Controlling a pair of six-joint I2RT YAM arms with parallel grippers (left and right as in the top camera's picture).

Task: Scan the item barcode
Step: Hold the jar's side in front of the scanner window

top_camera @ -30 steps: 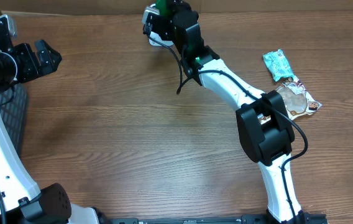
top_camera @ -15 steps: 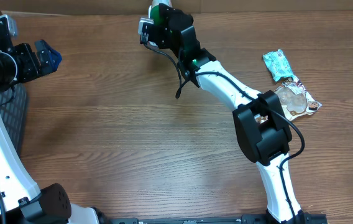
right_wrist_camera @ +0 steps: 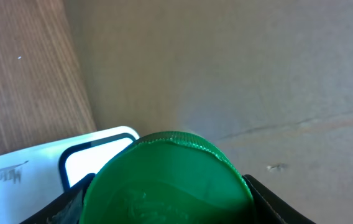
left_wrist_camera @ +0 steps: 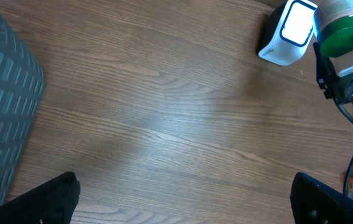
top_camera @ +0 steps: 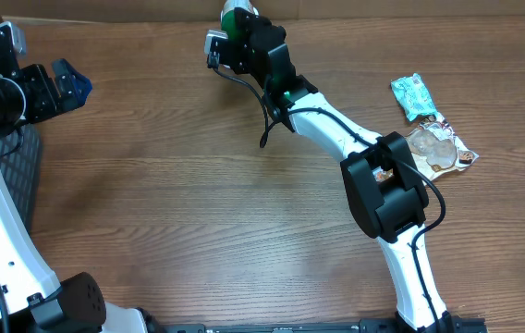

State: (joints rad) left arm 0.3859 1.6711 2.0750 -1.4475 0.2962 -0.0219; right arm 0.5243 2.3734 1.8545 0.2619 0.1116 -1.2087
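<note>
The item is a white bottle with a green lid [left_wrist_camera: 344, 28], held by my right gripper [top_camera: 237, 26] at the table's far edge. In the right wrist view the green lid [right_wrist_camera: 170, 180] fills the space between the dark fingers [right_wrist_camera: 270, 199], which are shut on it. The white barcode scanner [left_wrist_camera: 286, 34] with its bright window lies right beside the bottle and shows just behind the lid in the right wrist view [right_wrist_camera: 40, 171]. My left gripper [top_camera: 64, 83] hovers at the far left, open, with nothing between its fingertips [left_wrist_camera: 58, 196].
Two snack packets, a teal one [top_camera: 415, 95] and a clear one [top_camera: 440, 148], lie at the right. A dark mesh basket [left_wrist_camera: 2, 106] stands at the left edge. A cardboard wall [right_wrist_camera: 226, 74] runs behind the table. A black cable [top_camera: 267, 111] hangs from the right arm.
My right arm carried the bottle a little left and down, beside the scanner. The left arm stayed put.
</note>
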